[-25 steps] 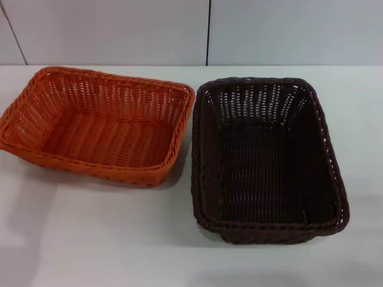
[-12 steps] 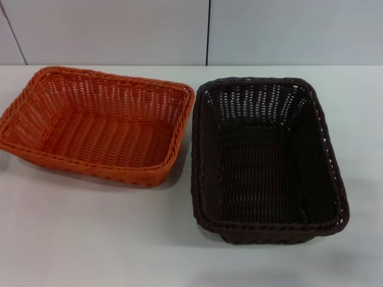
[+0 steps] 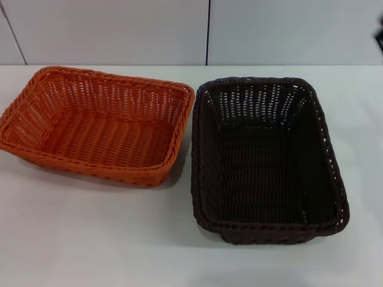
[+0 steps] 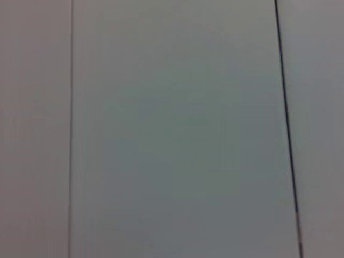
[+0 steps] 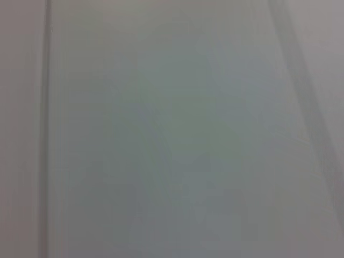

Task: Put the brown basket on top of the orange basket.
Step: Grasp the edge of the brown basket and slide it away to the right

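On the white table (image 3: 90, 239), orange basket (image 3: 96, 125) touches brown basket (image 3: 266, 161); right end effector barely seen at the upper right edge.

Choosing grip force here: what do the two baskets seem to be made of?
The orange basket and the brown basket both look like woven wicker-style strands with braided rims and openwork sides. Their uniform colour and slight sheen suggest plastic rattan, though natural fibre can't be ruled out.

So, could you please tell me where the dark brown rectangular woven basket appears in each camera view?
Head view: the dark brown rectangular woven basket sits right of centre, beside the orange woven basket.
Left wrist view: not in it.
Right wrist view: not in it.
Shared landmark: the dark wall seam shows in the head and left wrist views.
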Robot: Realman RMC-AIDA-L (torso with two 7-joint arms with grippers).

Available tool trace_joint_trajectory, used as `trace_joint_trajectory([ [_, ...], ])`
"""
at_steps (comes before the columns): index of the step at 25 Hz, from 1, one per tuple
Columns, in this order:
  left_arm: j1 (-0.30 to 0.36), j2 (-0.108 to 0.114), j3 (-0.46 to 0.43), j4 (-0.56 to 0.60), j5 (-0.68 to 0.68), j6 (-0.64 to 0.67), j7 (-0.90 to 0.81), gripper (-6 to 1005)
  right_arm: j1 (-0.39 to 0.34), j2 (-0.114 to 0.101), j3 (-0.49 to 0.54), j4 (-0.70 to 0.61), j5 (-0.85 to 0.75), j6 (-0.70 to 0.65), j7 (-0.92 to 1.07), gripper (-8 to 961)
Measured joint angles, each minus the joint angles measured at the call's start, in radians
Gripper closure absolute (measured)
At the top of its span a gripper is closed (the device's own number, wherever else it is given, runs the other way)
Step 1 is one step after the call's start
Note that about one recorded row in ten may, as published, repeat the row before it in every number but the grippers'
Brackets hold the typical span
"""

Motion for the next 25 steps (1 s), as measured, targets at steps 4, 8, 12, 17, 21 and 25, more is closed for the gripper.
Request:
trace_joint_trajectory([
  [4, 0.003, 0.001, 0.0, 0.009, -0.014, 0.001, 0.0, 258, -0.012, -0.02, 0.313, -0.361, -0.148, -0.729, -0.002, 130],
  [8, -0.003, 0.001, 0.0, 0.023, -0.015, -0.008, 0.0, 259, 0.021, 0.043, 0.538, -0.545, -0.218, -1.194, -0.013, 129],
  [12, -0.011, 0.003, 0.0, 0.025, -0.016, -0.044, 0.0, 259, 0.187, 0.133, 0.898, -0.69, -0.232, -1.837, -0.076, 129],
  [17, -0.024, 0.004, 0.0, 0.029, -0.017, -0.073, 0.001, 259, 0.385, 0.117, 1.109, -0.757, -0.212, -2.48, -0.145, 129],
  [21, -0.033, 0.005, -0.007, 0.036, -0.018, -0.078, 0.001, 259, 0.484, 0.09, 1.134, -0.754, -0.198, -2.802, -0.171, 130],
  [25, -0.038, 0.005, -0.032, 0.042, -0.018, -0.079, 0.001, 259, 0.533, 0.106, 1.108, -0.717, -0.189, -3.017, -0.244, 130],
])
